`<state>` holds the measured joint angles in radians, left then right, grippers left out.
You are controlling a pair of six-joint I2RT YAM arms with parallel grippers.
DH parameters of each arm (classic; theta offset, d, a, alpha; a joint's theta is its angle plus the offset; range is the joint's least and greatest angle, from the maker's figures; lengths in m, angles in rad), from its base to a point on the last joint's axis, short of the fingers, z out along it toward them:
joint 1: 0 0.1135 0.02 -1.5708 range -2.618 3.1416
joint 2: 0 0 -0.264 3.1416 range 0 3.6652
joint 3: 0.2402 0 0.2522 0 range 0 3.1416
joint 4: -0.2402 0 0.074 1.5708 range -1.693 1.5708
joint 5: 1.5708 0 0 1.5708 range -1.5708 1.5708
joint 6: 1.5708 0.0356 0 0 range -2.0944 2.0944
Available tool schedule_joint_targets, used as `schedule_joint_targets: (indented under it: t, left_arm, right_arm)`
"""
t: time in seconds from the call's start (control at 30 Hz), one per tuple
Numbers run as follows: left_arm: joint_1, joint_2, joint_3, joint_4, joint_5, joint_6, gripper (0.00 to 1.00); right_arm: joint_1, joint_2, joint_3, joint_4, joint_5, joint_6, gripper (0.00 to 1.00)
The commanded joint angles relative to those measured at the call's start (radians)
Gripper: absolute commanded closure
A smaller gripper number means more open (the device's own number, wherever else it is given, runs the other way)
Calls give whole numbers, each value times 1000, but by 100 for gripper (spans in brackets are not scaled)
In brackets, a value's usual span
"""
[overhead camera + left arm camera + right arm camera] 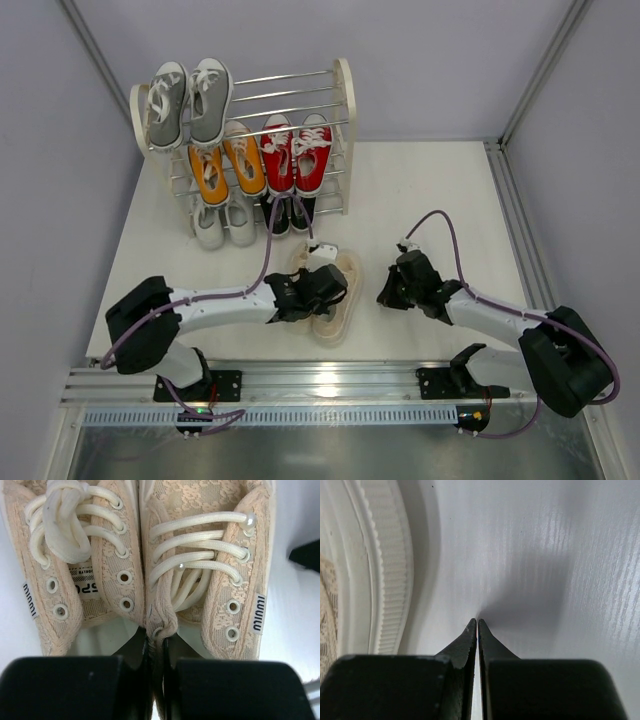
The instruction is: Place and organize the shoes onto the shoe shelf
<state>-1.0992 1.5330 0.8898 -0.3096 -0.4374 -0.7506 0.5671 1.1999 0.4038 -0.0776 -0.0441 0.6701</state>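
The shoe shelf (342, 120) stands at the back left. Grey shoes (188, 100) sit on its top tier, orange shoes (228, 165) and red shoes (297, 150) on the middle, white shoes (223, 222) and black shoes (290, 214) at the bottom. The beige pair (335, 295) lies side by side on the table in front. My left gripper (318, 287) is shut, pinching the two inner collar edges of the beige pair (159, 622) together. My right gripper (388, 293) is shut and empty, just right of the beige pair's white sole (390, 570).
The table (430, 190) has grey walls behind and at both sides. A metal rail (320, 385) runs along the near edge. The right half of the shelf's top tier holds bare rods (290, 95).
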Motion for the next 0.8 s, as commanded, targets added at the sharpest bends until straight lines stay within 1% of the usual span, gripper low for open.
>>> schedule_joint_targets:
  t: [0.0, 0.03, 0.2, 0.23, 0.3, 0.33, 0.4, 0.43, 0.47, 0.5, 0.53, 0.57, 0.6, 0.63, 0.67, 0.7, 0.73, 0.77]
  left_arm:
    - [-71, -134, 125, -117, -127, 7, 100]
    - [-80, -151, 150, -164, -159, 13, 100]
    - [-108, -252, 317, -238, -210, 72, 100]
    - [-113, -260, 389, -244, -230, 117, 100]
    - [-120, -263, 469, -259, -250, 167, 100]
    - [-122, -258, 550, -266, -262, 200, 100]
    - [-122, -240, 642, -273, -311, 307, 100]
    - [-122, -214, 735, -273, -328, 348, 100]
    - [-119, -191, 785, -275, -345, 390, 100]
    - [-99, -169, 837, -295, -359, 464, 100]
    - [-79, -121, 904, -315, -348, 485, 100]
    - [-53, -99, 1014, -328, -322, 503, 100]
    - [5, -76, 1081, -365, -279, 526, 100]
    - [39, -47, 1144, -385, -259, 533, 100]
    - [73, 4, 1273, -405, -241, 537, 100]
    - [132, 36, 1335, -422, -194, 548, 100]
    - [162, 65, 1400, -457, -179, 553, 100]
    - [191, 126, 1525, -471, -172, 560, 100]
  right_arm:
    - [-3, -19, -11, -28, 18, -26, 96]
    - [-3, -19, -13, -28, 18, -29, 96]
    - [-4, -45, -14, -45, 27, -38, 96]
    - [-4, -57, -17, -48, 30, -40, 96]
    - [-4, -71, -19, -60, 33, -44, 96]
    - [-4, -77, -19, -63, 36, -47, 96]
    - [-6, -94, -19, -76, 38, -50, 96]
    - [-6, -100, -19, -79, 39, -55, 96]
    - [-6, -111, -17, -88, 39, -56, 96]
    - [-6, -117, -17, -91, 38, -56, 96]
    - [-7, -123, -17, -94, 38, -60, 96]
    - [-7, -135, -16, -103, 39, -61, 96]
    - [-7, -140, -14, -108, 39, -61, 96]
    - [-9, -148, -14, -111, 39, -64, 96]
    - [-9, -155, -13, -123, 39, -69, 96]
    - [-9, -172, -11, -131, 39, -70, 96]
    - [-10, -180, -11, -136, 39, -73, 96]
    - [-10, -186, -10, -143, 39, -81, 96]
